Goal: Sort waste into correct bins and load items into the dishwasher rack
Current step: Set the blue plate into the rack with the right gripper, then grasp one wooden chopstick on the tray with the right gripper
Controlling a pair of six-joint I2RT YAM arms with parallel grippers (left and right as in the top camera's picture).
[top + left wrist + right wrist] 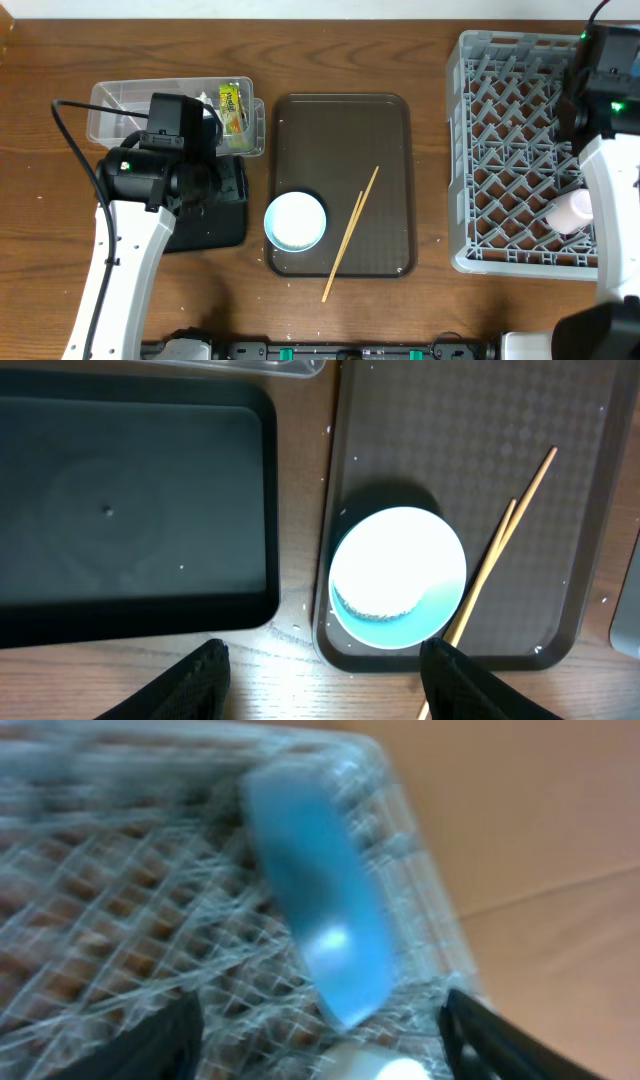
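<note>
The left arm reaches down over the black tray point(130, 510), left gripper point(325, 680) spread wide and empty, the bowl point(398, 575) just ahead. The right gripper point(320, 1045) hangs over the rack point(110, 910), fingers parted and holding nothing, with the plate point(320, 910) on edge just ahead.

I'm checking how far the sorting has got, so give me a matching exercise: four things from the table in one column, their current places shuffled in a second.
Things:
1. snack wrapper
2. white bowl
3. pink cup
4. chopsticks

Places:
A. in the dishwasher rack
B. inside a near corner of the brown tray
C. in the clear tub
D. lying slantwise, one end poking past the brown tray's near edge

Pairs: 1-C, 2-B, 3-A, 4-D
</note>
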